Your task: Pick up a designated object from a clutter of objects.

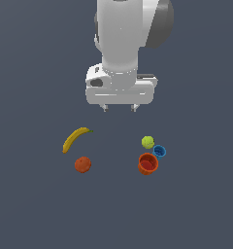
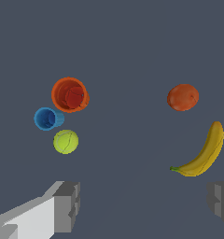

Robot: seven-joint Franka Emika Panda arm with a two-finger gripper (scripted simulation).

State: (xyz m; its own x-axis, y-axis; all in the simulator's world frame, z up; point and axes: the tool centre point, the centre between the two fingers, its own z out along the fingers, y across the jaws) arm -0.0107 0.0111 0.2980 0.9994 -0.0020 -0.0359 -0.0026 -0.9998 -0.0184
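Observation:
The orange-red cup point(image 1: 148, 164) stands upright on the grey floor at the exterior view's right, its red inside showing; it also shows in the wrist view point(image 2: 70, 94). The small blue cup point(image 1: 159, 151) and the yellow-green ball point(image 1: 147, 142) sit close beside it. The yellow banana point(image 1: 75, 138) and the orange fruit point(image 1: 82, 164) lie at the exterior view's left. My gripper point(image 1: 120, 108) hangs open and empty, high above the floor, behind the objects and between the two groups. Its fingers point(image 2: 67, 207) show in the wrist view, far apart.
Plain dark grey floor point(image 1: 31, 209) lies all around the objects. In the wrist view the blue cup point(image 2: 47, 118), ball point(image 2: 66, 141), orange fruit point(image 2: 183, 97) and banana point(image 2: 203, 152) are all apart from the fingers.

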